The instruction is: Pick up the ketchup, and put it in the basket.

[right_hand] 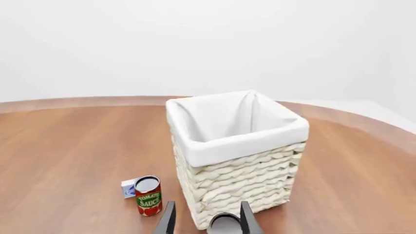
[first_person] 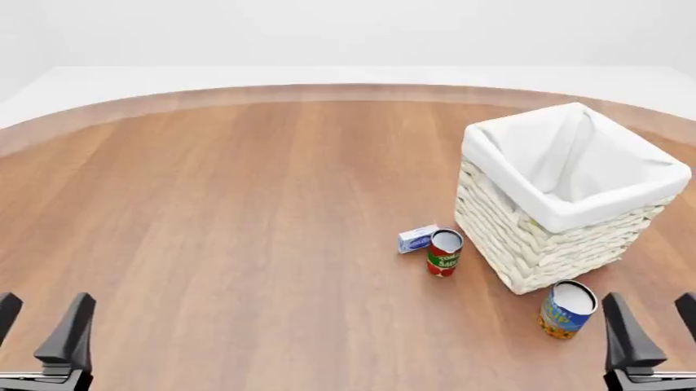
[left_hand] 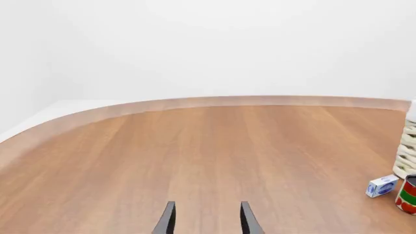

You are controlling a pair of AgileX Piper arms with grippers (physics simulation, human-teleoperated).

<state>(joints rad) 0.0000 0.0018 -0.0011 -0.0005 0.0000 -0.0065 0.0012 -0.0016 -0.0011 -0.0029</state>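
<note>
The left gripper (first_person: 41, 330) sat at the near left edge of the front view with its jaws spread and nothing between them. In the left wrist view the same gripper (left_hand: 206, 217) showed two dark fingers apart above bare wood. The right gripper (first_person: 649, 327) sat at the near right edge of the front view, its jaws likewise spread and empty. In the right wrist view this gripper (right_hand: 206, 217) pointed toward the basket (right_hand: 237, 161), with the rim of a can visible between the finger tips.

Just beside the right gripper stood the blue-and-orange can (first_person: 566, 309), upright on the counter (first_person: 218, 212) and close to the near corner of the basket (first_person: 566, 199). The basket stood upright on the right half of the counter, its white cloth liner (first_person: 566, 163) folded over the rim. Its visible interior showed only liner.

To the left of the basket stood the tomato sauce can (first_person: 442, 252), upright. A small blue-and-white box (first_person: 416, 239) lay touching or just beside that can on its far left side.

The ketchup was not visible in any of the three views; its location could not be determined.
</note>
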